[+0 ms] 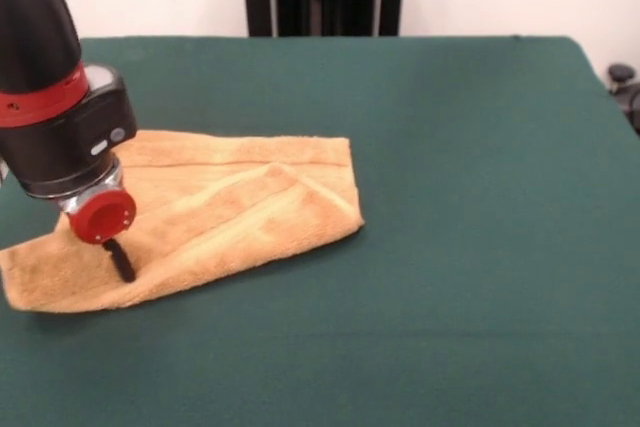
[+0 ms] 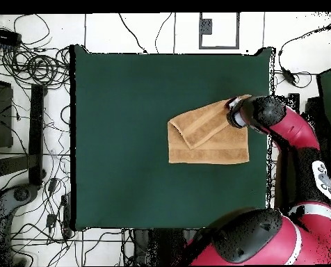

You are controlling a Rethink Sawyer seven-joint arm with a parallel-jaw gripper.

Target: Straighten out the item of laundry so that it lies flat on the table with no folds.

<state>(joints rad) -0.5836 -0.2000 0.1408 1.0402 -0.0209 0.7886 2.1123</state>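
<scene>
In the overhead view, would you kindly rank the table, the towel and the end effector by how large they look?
Largest to smallest:
1. table
2. towel
3. end effector, only partly visible at the towel's corner, and nearer the camera, so it looks somewhat bigger than it is.

Golden-tan towel (image 1: 215, 209), apparently folded over

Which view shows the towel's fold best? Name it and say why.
The overhead view: the towel shows its whole outline there, with a flap doubled diagonally across it on the table. In the front view the towel shows the fold's ridges, but the tool and arm cover part of it.
</scene>
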